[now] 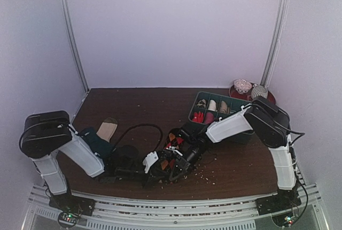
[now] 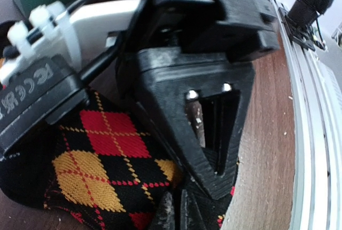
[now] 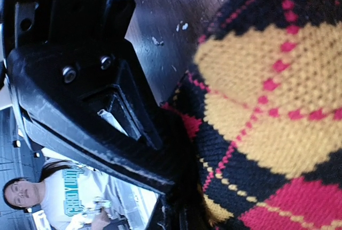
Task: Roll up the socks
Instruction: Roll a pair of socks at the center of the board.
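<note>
The black argyle sock (image 1: 173, 141) with red, orange and yellow diamonds lies bunched at the front middle of the table, between both grippers. My left gripper (image 1: 162, 166) comes in from the left. In the left wrist view its fingertips (image 2: 166, 211) stand almost together on the sock's fabric (image 2: 101, 166). My right gripper (image 1: 177, 159) comes in from the right. In the right wrist view its jaws (image 3: 173, 222) pinch the sock's edge (image 3: 278, 112). Each wrist view shows the other gripper's black finger close by. The bright red sock is in the green bin.
A dark green and beige sock (image 1: 105, 132) lies at the left beside my left arm. A green divided bin (image 1: 233, 102) with rolled socks stands at the back right, with a red plate (image 1: 270, 96) of sock balls behind it. A black cable (image 1: 140, 127) loops mid-table. Crumbs lie scattered around.
</note>
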